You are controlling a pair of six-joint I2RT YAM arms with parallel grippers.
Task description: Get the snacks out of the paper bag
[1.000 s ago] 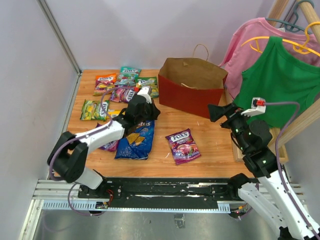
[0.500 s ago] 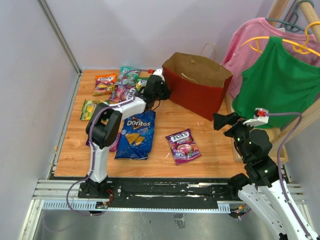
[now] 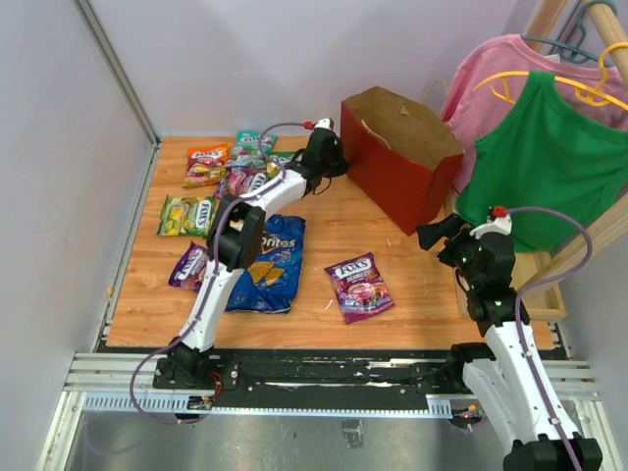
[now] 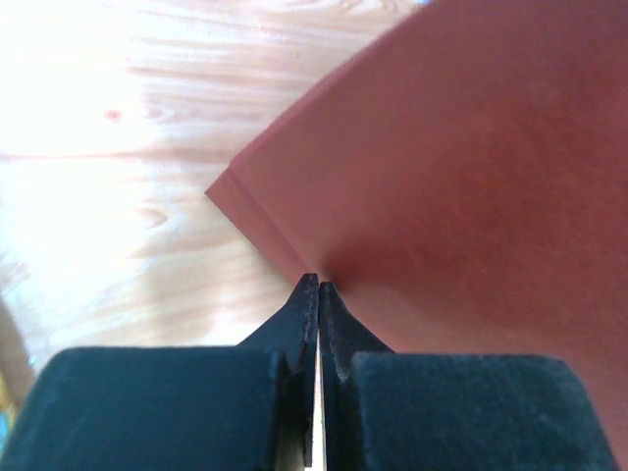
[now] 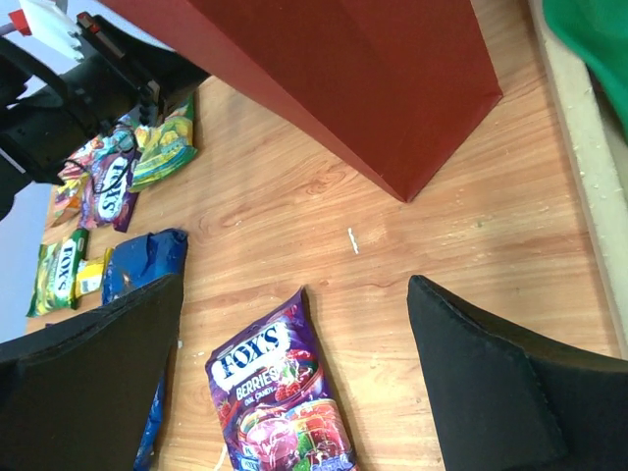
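The dark red paper bag [image 3: 400, 175] stands at the back right of the table, turned at an angle, brown inside; it also shows in the left wrist view [image 4: 471, 167] and the right wrist view [image 5: 334, 78]. My left gripper [image 3: 339, 163] is shut and empty, with its tips [image 4: 318, 287] against the bag's lower left corner. My right gripper [image 3: 430, 234] is wide open and empty [image 5: 294, 287], held above the table in front of the bag. A purple candy packet [image 3: 359, 287] [image 5: 280, 402] and the blue Doritos bag [image 3: 267, 265] lie on the table. Several candy packets [image 3: 221, 177] lie at the back left.
A pink shirt [image 3: 491, 78] and a green shirt [image 3: 549, 157] hang on a wooden rack [image 3: 549, 289] at the right, just behind the bag. Grey walls close the left and back. The left arm [image 5: 88, 88] stretches across the packets.
My left arm has reached from the Doritos bag to the paper bag and pushed it back and right, turning it. My right gripper has come down.
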